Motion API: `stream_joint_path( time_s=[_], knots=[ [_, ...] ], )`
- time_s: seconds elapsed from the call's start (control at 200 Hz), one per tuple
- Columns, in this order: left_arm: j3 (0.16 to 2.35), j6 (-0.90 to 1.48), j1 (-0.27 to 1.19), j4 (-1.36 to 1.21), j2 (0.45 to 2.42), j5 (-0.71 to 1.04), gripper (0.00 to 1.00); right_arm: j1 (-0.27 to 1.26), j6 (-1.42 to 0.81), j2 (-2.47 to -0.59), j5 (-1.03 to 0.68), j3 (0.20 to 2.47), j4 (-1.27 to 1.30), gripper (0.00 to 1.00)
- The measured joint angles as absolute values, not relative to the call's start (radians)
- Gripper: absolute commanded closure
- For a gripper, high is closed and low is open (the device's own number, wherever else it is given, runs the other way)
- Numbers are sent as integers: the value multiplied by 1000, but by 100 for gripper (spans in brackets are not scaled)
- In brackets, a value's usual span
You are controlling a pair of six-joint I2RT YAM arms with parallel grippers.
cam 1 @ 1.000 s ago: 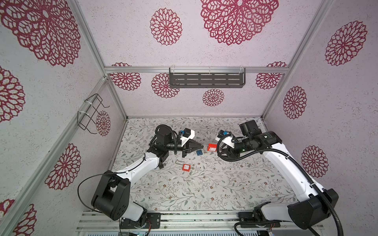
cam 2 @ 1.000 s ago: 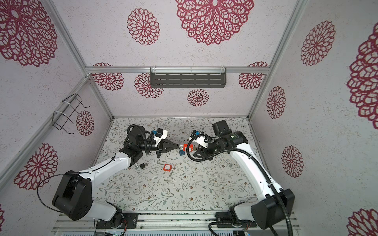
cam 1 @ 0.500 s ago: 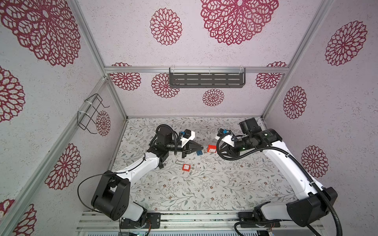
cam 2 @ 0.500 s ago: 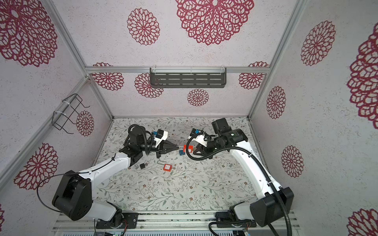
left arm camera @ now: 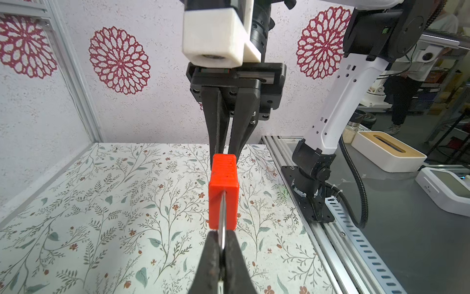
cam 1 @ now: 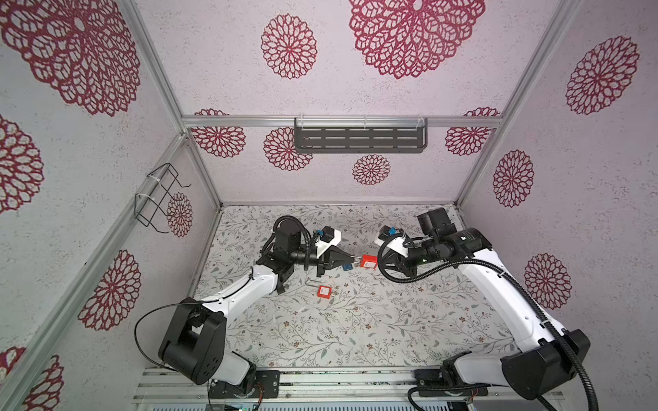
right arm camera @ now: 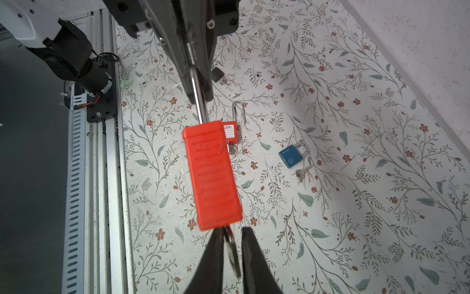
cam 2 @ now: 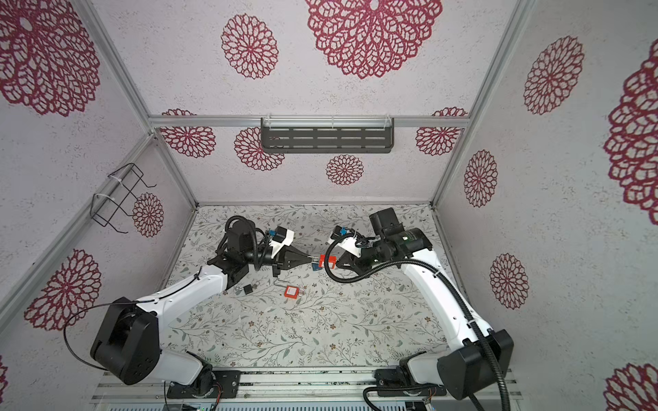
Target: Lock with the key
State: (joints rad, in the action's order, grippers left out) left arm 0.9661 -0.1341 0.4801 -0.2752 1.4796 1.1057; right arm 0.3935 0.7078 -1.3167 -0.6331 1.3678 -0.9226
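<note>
The red padlock is held in the air above the middle of the floral table, between the two arms, as seen in both top views. Its steel shackle is pinched by the left gripper, whose fingers are pressed fully together on the bar. In the left wrist view the shackle is seen running out of the closed tips and into the near end of the red body. The padlock is carried roughly level, with its shackle end turned toward the left arm and its opposite end toward the right arm. At that opposite end the key is seen sticking out of the body, its bow standing between the fingers of the right gripper. Those fingers are set narrowly apart around the key. A sliver of table is visible between the key and one finger, so the key is not clamped; contact with the other finger cannot be judged, since the bow is blurred there. On the table below, three other locks are seen lying apart from one another: a second red padlock with a long steel shackle, a blue padlock with a small key just beside it, and a black padlock nearer the left arm's base — partly hidden behind the left gripper in the right wrist view
</note>
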Motion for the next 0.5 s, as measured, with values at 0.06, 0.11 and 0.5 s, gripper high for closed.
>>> stream_joint_path(
  time_s=[0.06, 0.11, 0.5],
  knots=[
    [966, -134, 480, -274, 1480, 1106, 100, 393, 709, -1297, -633, 1347, -900, 87],
    [966, -134, 481, -274, 1480, 1106, 100, 393, 712, -1286, -633, 1338, -889, 88],
    [979, -134, 482, -271, 1480, 1103, 100, 393, 744, -1271, -632, 1331, -868, 89]
  ],
)
